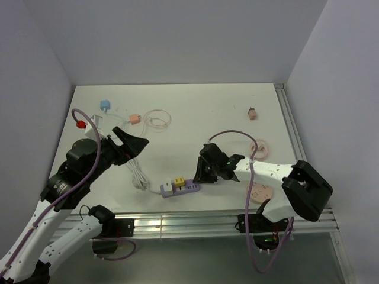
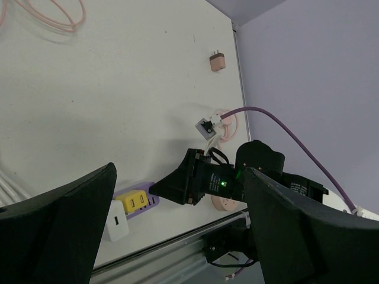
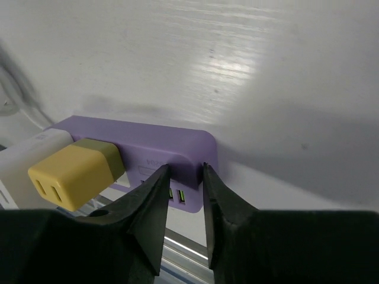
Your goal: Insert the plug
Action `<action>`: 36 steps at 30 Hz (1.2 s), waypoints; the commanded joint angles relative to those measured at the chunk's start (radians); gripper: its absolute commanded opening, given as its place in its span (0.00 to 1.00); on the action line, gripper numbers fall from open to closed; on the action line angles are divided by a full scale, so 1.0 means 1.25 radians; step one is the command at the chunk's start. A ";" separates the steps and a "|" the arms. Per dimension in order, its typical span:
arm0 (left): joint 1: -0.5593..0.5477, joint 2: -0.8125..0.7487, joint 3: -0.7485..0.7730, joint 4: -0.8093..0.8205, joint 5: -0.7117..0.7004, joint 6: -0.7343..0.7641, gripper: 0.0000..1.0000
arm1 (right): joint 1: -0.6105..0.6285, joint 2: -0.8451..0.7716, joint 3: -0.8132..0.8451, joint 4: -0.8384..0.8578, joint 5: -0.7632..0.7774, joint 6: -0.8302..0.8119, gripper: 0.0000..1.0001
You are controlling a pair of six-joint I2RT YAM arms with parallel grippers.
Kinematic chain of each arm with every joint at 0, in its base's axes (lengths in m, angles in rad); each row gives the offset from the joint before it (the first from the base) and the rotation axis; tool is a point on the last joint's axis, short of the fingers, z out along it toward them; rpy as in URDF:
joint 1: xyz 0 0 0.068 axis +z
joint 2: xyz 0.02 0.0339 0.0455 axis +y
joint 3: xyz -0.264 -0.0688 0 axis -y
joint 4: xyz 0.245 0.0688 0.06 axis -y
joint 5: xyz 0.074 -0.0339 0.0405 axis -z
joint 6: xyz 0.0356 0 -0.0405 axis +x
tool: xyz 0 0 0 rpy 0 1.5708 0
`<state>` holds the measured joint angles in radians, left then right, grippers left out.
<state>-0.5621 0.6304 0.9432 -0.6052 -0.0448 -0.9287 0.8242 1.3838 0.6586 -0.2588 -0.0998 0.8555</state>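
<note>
A purple power strip (image 1: 187,188) lies near the table's front edge, with a yellow plug (image 1: 176,180) and a white plug (image 1: 167,189) seated in it. My right gripper (image 1: 202,176) is at the strip's right end. In the right wrist view its tips (image 3: 184,170) are narrowly apart over the strip (image 3: 177,145), right of the yellow plug (image 3: 71,171), and hold nothing. My left gripper (image 1: 134,145) hangs wide open and empty above the table, left of the strip. The left wrist view shows the gripper (image 2: 177,171), the strip (image 2: 151,203) and the yellow plug (image 2: 132,201).
A white cable (image 1: 138,173) runs from the strip's left end. A blue plug (image 1: 105,105), an orange plug (image 1: 135,119) with a pink cable coil (image 1: 157,118) and a pink plug (image 1: 253,112) lie at the back. Pink discs (image 1: 260,191) lie at the right.
</note>
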 commanded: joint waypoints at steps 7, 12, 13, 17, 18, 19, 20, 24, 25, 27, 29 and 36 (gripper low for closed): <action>0.001 0.005 0.033 0.025 0.017 0.002 0.93 | 0.055 0.138 0.072 0.061 -0.087 -0.027 0.26; 0.002 0.005 0.036 0.026 0.017 -0.001 0.93 | 0.116 0.261 0.193 0.076 -0.088 0.025 0.19; 0.001 0.006 0.039 0.024 0.016 -0.002 0.93 | 0.125 0.283 0.215 0.077 -0.090 0.037 0.18; 0.002 0.006 0.044 0.018 0.013 -0.004 0.93 | 0.179 0.391 0.353 0.099 -0.105 0.116 0.09; 0.001 0.006 0.044 0.015 0.014 -0.004 0.93 | 0.189 0.423 0.374 0.106 -0.105 0.124 0.09; 0.001 0.006 0.047 0.013 0.013 -0.006 0.93 | 0.198 0.440 0.395 0.111 -0.108 0.129 0.09; 0.002 0.006 0.048 0.013 0.011 -0.006 0.93 | 0.205 0.454 0.436 0.110 -0.114 0.130 0.09; 0.002 0.009 0.052 0.003 0.011 -0.002 0.93 | 0.217 0.435 0.455 0.089 -0.102 0.091 0.22; 0.002 0.006 0.052 0.004 0.010 -0.002 0.93 | 0.217 0.416 0.448 0.076 -0.084 0.067 0.30; 0.002 0.005 0.047 0.013 0.011 -0.001 0.93 | 0.212 0.346 0.438 0.008 -0.018 0.036 0.60; 0.002 0.005 0.044 0.023 0.014 -0.001 0.93 | 0.210 0.291 0.411 -0.027 0.066 -0.001 0.68; 0.002 0.020 0.047 0.044 0.025 0.010 0.93 | 0.070 0.007 0.300 -0.171 0.213 -0.043 0.77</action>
<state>-0.5621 0.6441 0.9668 -0.6003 -0.0372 -0.9321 0.9985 1.5288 1.0798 -0.3645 0.0166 0.8471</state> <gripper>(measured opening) 0.933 0.767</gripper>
